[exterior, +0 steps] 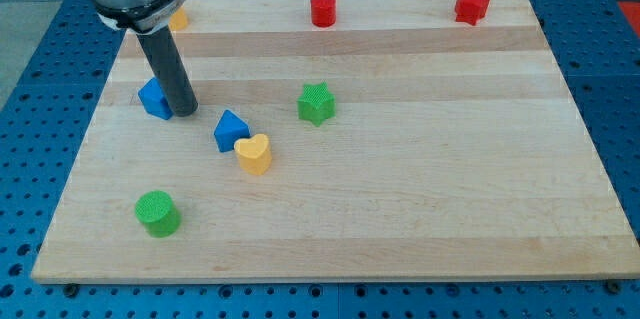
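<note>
wooden desk [420, 189] fills most of the view, sitting on a blue perforated base [620, 109]. arm comes in from the view's top left, dark rod [168, 69] straight down. no jaws on this tool, just the rod, holding nothing; my tip [184, 113] sits on the desk touching or just beside the right side of a blue block [153, 98], shape partly hidden by the rod. a second blue block [230, 129], roughly triangular, is near to the lower right of the tip, with a yellow heart block [254, 153] touching or nearly touching its lower right corner. green star-like block [316, 103] stands apart toward the middle, green cylinder [158, 213] well apart near the view's bottom left. red cylinder [323, 9] and a red star-like block [471, 5] sit right at the top edge; an orange-yellow block [178, 19] peeks out behind the arm at top left, shape unclear. risks, as i judge them: the near blue block is close to the left edge, so any leftward shove could take it off; an off-centre contact would spin it off the rod instead of moving it straight; a sweep to the lower right would catch the blue-yellow pair and drag both. both reds have no margin at the top edge. open room: the right half apart from the red star-like block, and bottom centre are free.
</note>
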Robot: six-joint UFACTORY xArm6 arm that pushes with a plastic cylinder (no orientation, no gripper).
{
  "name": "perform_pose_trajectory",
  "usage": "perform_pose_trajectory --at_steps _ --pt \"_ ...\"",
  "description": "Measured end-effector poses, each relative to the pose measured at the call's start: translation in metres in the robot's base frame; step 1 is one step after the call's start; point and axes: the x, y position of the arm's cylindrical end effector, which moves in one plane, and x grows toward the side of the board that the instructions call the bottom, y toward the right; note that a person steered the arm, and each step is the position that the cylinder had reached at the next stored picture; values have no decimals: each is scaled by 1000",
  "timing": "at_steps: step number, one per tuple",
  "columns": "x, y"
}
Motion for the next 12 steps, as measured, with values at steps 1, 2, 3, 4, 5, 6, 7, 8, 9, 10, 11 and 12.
perform_pose_trajectory --at_steps 1,2,3,4,5,6,7,8,9,10,11,12 --pt "-2 -3" --pt "-7 -14" --pt "-7 -23" --pt "-7 -25" --pt "-7 -24" --pt "-7 -24" --pt "7 -24" --pt "31 -13" --pt "41 30" --pt "47 77" --pt "47 121" --pt "51 168"
